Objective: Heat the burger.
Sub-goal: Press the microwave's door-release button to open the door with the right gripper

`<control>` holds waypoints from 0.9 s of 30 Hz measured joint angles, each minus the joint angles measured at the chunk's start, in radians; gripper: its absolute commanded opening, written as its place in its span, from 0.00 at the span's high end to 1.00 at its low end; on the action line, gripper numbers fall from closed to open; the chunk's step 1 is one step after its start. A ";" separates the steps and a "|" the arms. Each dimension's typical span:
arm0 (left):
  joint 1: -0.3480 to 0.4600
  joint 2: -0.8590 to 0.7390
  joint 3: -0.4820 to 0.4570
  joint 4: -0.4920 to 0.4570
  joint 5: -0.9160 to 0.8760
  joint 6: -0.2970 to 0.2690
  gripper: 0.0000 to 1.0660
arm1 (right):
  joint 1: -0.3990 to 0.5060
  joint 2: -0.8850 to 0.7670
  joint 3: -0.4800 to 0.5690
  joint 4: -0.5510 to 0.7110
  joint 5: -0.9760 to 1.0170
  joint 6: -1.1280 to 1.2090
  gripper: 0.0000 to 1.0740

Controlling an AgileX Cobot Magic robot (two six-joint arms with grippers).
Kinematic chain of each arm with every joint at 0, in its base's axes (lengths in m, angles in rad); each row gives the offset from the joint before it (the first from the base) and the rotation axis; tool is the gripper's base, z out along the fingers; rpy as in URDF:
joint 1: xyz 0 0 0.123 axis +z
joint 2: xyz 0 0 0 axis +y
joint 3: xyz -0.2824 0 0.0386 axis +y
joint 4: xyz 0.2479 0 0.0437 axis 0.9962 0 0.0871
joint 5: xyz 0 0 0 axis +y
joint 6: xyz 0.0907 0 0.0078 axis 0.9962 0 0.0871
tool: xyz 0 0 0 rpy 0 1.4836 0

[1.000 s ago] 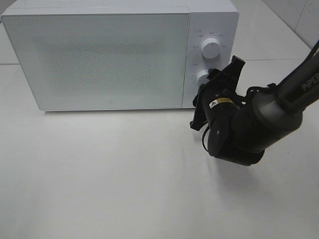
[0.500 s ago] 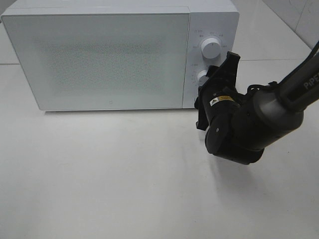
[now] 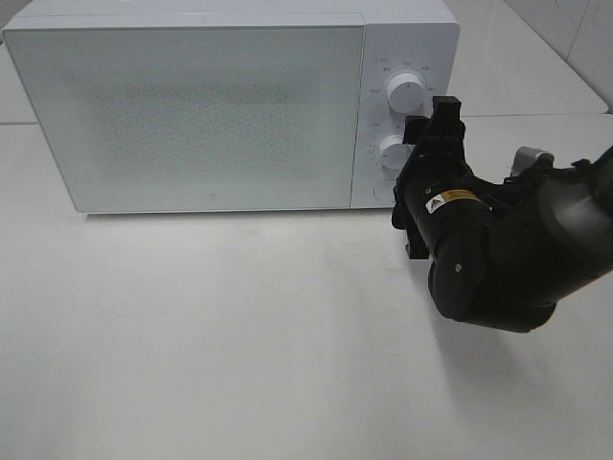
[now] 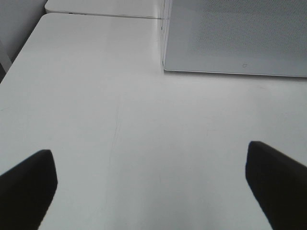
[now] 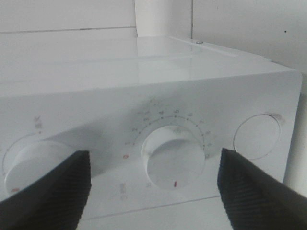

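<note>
The burger is out of view; the white microwave (image 3: 192, 115) stands with its frosted door shut. My right gripper (image 3: 428, 129) hovers just right of the lower dial (image 3: 391, 150), a little off it and open. In the right wrist view its fingertips (image 5: 48, 191) stand wide on either side of that dial (image 5: 172, 155), apart from it, with the right gripper (image 5: 153, 191) holding nothing. My left gripper (image 4: 152, 187) is open over bare table, near the microwave's front left corner (image 4: 165, 67).
An upper dial (image 3: 405, 93) sits above the lower one, and a round button (image 5: 256, 136) lies on the dial's other side. The white table (image 3: 211, 335) spreads in front of the microwave. Another table edge (image 4: 96, 12) lies behind.
My right gripper has opened wider and drawn back to the right, off the lower dial, which now shows uncovered. The left gripper has not moved.
</note>
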 measured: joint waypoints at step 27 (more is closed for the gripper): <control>0.000 0.000 0.000 0.000 0.000 0.000 0.06 | -0.062 -0.435 0.156 -0.223 0.765 -1.057 0.32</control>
